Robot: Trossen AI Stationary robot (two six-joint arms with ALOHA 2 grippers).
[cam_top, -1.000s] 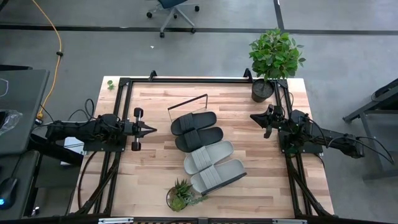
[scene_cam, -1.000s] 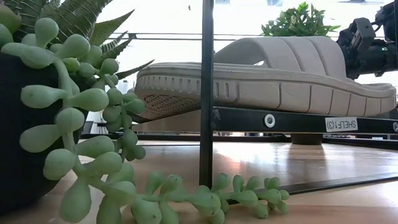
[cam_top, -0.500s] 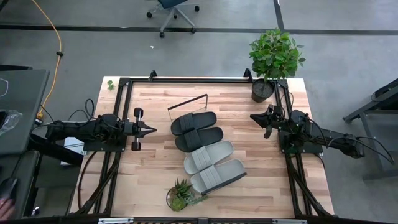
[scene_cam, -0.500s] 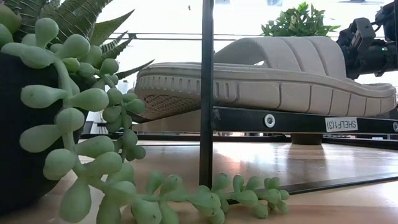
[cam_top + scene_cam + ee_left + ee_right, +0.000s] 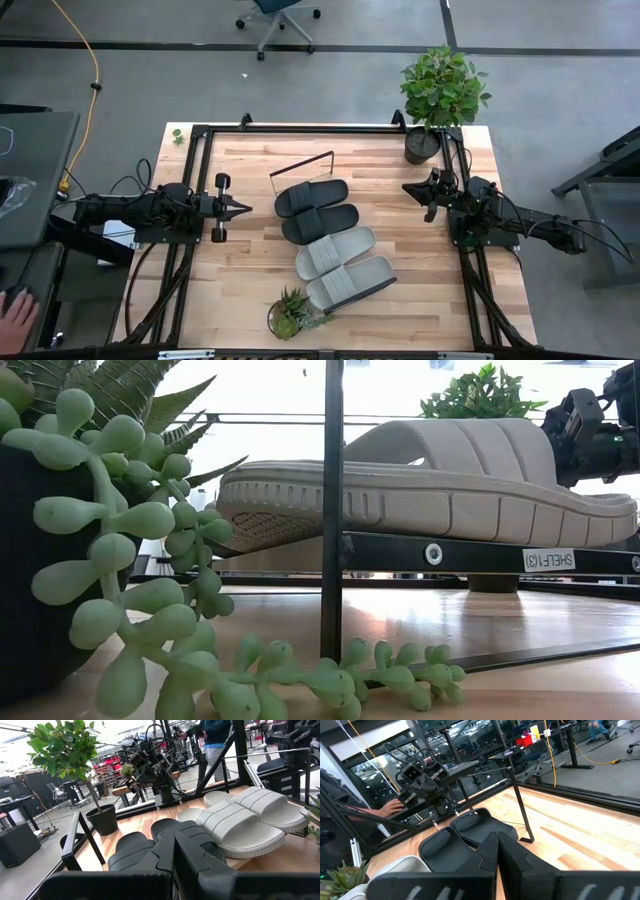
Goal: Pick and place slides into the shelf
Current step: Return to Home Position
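Observation:
Four slides lie side by side in the middle of the table, soles down on the shelf: two black ones (image 5: pixel 310 198) (image 5: pixel 320 222) toward the far side and two light grey ones (image 5: pixel 335 252) (image 5: pixel 350 283) nearer. The shelf's thin black rod frame (image 5: pixel 302 163) stands at the far end of the row. In the low view a grey slide (image 5: pixel 430 485) rests on the shelf's black rail (image 5: pixel 440 553). My left gripper (image 5: pixel 245 208) hovers shut to the left of the slides. My right gripper (image 5: pixel 408 188) hovers shut to their right. Neither touches anything.
A tall potted plant (image 5: pixel 440 90) stands at the table's far right corner. A small succulent pot (image 5: pixel 290 312) sits at the near edge, close to the nearest grey slide. A person's hand (image 5: pixel 15 318) shows off the table's near left corner.
Both arms and all the slides have kept still. A person's hand has come into view on the desk beyond the table's near left corner.

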